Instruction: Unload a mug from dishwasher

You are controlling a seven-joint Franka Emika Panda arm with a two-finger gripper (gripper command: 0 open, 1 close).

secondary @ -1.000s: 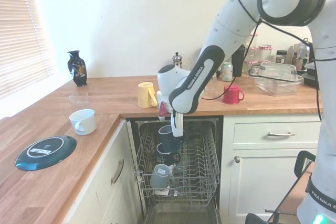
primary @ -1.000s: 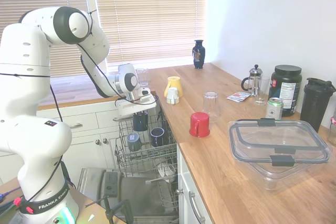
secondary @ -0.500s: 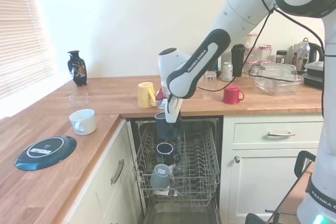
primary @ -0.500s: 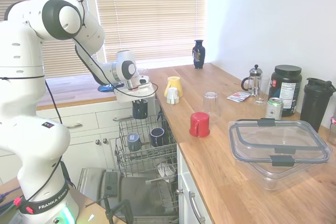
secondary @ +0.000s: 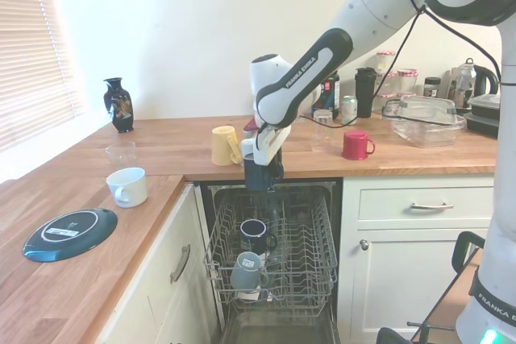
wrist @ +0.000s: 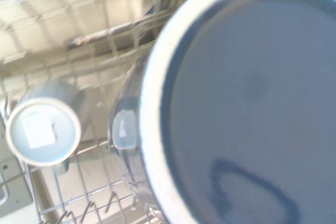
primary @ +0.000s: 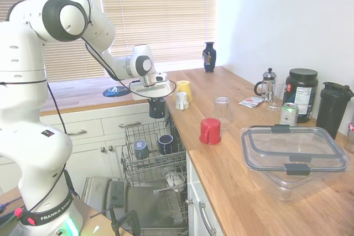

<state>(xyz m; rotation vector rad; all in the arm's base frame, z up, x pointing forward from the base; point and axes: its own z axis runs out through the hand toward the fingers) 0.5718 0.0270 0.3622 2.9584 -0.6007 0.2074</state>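
My gripper (primary: 157, 102) is shut on a dark navy mug (primary: 157, 111), holding it upside down in the air above the dishwasher's upper wire rack (primary: 128, 165), about level with the counter edge. In the second exterior view the held mug (secondary: 262, 177) hangs under the gripper (secondary: 264, 163), just in front of the counter's edge. Its base (wrist: 247, 103) fills most of the wrist view. Two more dark mugs (primary: 166, 143) (primary: 141, 148) stay in the rack, and the dishwasher door (primary: 141, 205) is folded down.
On the wooden counter (primary: 243, 192) stand a yellow mug (primary: 185, 89), a red cup (primary: 210, 131), an upturned glass (primary: 222, 111) and a clear lidded container (primary: 293, 156). On the counter's other arm sit a white cup (secondary: 127, 186) and a dark plate (secondary: 68, 233).
The gripper has risen out of the rack with the mug in it and has swung towards the counter's edge. The two mugs in the rack have not moved.
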